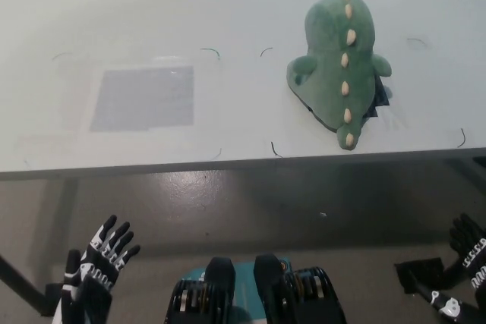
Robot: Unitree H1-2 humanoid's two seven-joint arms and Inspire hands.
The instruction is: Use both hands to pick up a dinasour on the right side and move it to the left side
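One green plush dinosaur (342, 66) lies on the right side of the white table (228, 5), seen from above, with a row of cream spikes down its back and its tail pointing toward the near edge. You have no labels or writing to read on it, and no containers on the table. A grey rectangular patch (143, 98) sits on the left side, well apart from the toy. Your left hand (99, 263) hangs below the table's near edge at lower left, fingers spread and holding nothing. Your right hand (471, 248) shows only partly at the lower right edge; it is open.
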